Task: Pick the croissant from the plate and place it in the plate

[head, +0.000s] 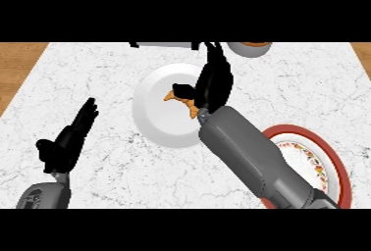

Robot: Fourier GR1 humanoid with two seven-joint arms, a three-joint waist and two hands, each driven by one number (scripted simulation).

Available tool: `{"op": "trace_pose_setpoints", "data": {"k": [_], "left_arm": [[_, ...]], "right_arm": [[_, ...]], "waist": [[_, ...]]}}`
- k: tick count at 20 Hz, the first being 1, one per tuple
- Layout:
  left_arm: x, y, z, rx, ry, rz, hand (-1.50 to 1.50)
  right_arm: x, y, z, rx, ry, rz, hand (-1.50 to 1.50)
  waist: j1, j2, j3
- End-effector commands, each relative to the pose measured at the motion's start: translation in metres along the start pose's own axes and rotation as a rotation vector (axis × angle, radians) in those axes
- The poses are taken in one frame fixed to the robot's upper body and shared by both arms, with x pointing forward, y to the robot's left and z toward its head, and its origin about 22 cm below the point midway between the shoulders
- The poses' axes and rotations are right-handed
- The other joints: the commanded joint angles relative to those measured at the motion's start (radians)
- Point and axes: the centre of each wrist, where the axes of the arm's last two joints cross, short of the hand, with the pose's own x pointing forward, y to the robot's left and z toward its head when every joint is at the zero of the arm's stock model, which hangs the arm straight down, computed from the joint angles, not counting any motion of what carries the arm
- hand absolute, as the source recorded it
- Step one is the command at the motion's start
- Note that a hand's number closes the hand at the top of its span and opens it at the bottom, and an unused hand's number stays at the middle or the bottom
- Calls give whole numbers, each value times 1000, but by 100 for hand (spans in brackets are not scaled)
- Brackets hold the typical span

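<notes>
A white plate (156, 117) lies at the counter's middle. On it sits the orange-brown croissant (178, 99), mostly hidden under my right hand (214, 81). That hand reaches in from the lower right, its fingers stretched out over the croissant toward the plate's far rim and its thumb resting at the croissant's left end; it is open. A red-rimmed patterned plate (340, 169) lies at the lower right, partly covered by my right forearm. My left hand (69, 139) rests open at the lower left, fingers up, away from both plates.
A bowl (250, 48) with something orange inside stands at the counter's far edge, with a pale object (163, 44) beside it to the left. Wooden floor shows beyond the marble counter's left and right edges.
</notes>
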Motion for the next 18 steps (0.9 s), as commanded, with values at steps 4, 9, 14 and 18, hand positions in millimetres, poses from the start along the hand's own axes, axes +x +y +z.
{"op": "trace_pose_setpoints", "data": {"k": [4,9,14,18], "left_arm": [[-4,10,8,19,14,18,0],[-8,16,23,48,14,-1,0],[-9,18,15,65,20,16,0],[-8,14,24,52,22,2,0]], "right_arm": [[-22,-8,13,-147,122,-368,-150],[-72,-29,44,-167,105,-436,-150],[-111,-79,75,-63,24,-442,-150],[-139,-103,87,-20,-14,-415,-150]], "waist": [[-28,-6,2],[-60,-13,2],[-68,-12,1],[-60,-12,1]]}}
